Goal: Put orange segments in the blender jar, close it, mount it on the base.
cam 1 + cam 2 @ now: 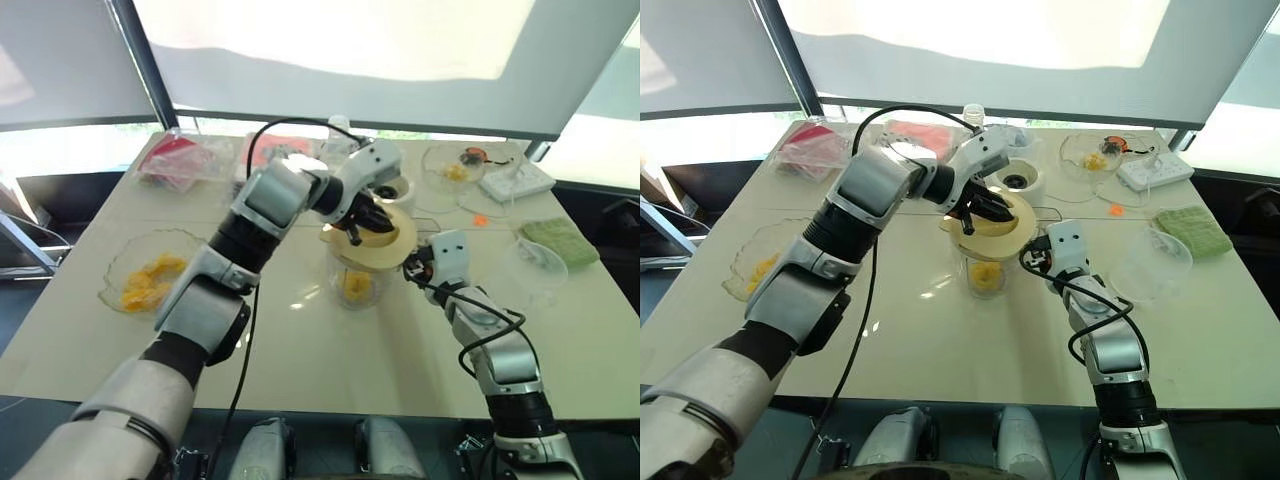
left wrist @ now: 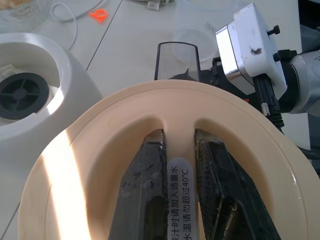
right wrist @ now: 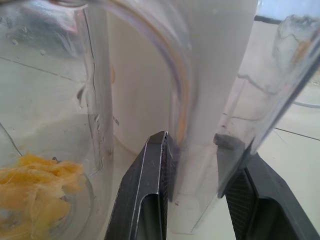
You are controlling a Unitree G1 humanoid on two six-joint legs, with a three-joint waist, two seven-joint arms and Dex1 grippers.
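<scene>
my right gripper (image 3: pixel 192 172) is held up above the table (image 1: pixel 300 350), its two black fingers (image 3: pixel 145 200) pinching the clear handle of the blender jar (image 1: pixel 357 280) from either side, so it is clamped on the jar and holding it upright. the jar is standing on the table in the middle, just to the left of that gripper, and orange segments (image 3: pixel 35 192) are lying in a loose yellow heap at its bottom. just above the jar my left gripper (image 2: pixel 179 165) is reaching in from the left, its fingers (image 2: pixel 145 185) closed narrowly on the raised ridge across the top of the round cream lid (image 2: pixel 100 165), which is sitting tilted over the jar's rim rather than flat on it. off to my left a shallow glass bowl (image 1: pixel 150 272) is holding more orange pieces. just beyond the jar the base (image 1: pixel 1018 182) is standing on its own, cream-white with its dark round socket facing up. further back i am seeing a white power strip (image 1: pixel 517 182) on the right, a glass dish (image 1: pixel 452 165) beside it, a green cloth (image 1: pixel 558 240) near the right edge, and red packets (image 1: pixel 178 160) at the far left.
</scene>
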